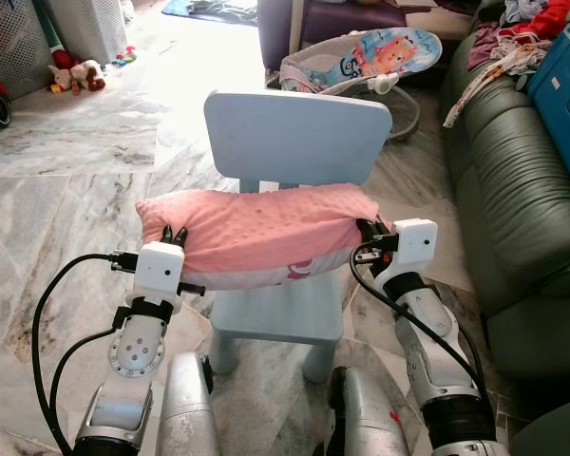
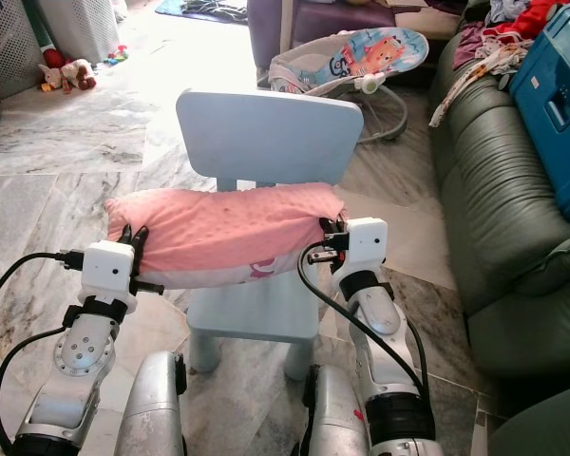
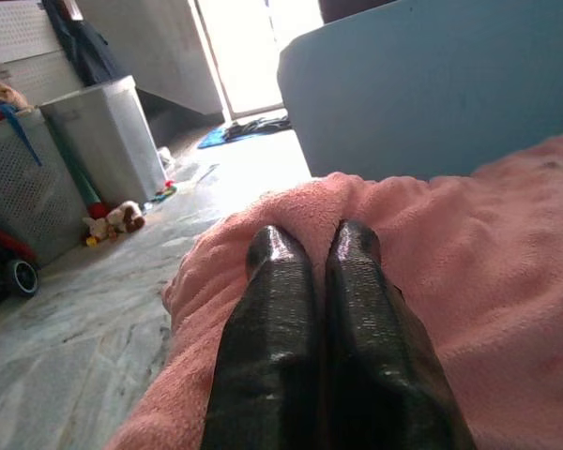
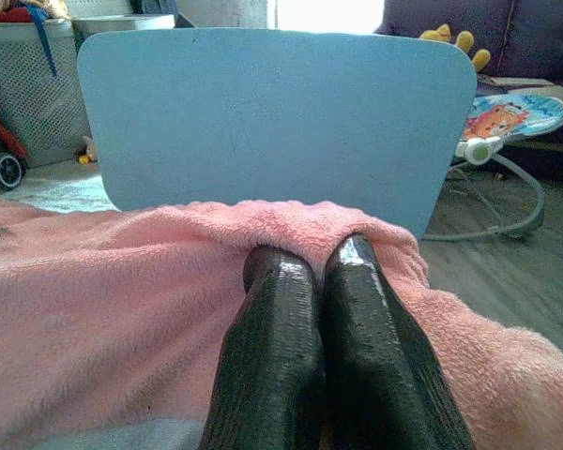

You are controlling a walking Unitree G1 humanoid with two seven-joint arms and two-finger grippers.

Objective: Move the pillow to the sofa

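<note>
Currently the fluffy pink fabric pillow [image 1: 261, 233] is held up above the seat of the pale blue plastic child's chair [image 1: 294, 128]. Left claw [image 1: 174, 235] and right claw [image 1: 369, 231], fingers pressed together, each pinch one end of it.

At 12 o'clock the blue chair [image 1: 299, 133] backrest blocks passage. At 3 o'clock, bare marble floor [image 1: 418, 180] leads to the green sofa [image 1: 513, 228], where a blue case [image 1: 562, 90] and clothes [image 1: 513, 47] crowd the cushions.
</note>
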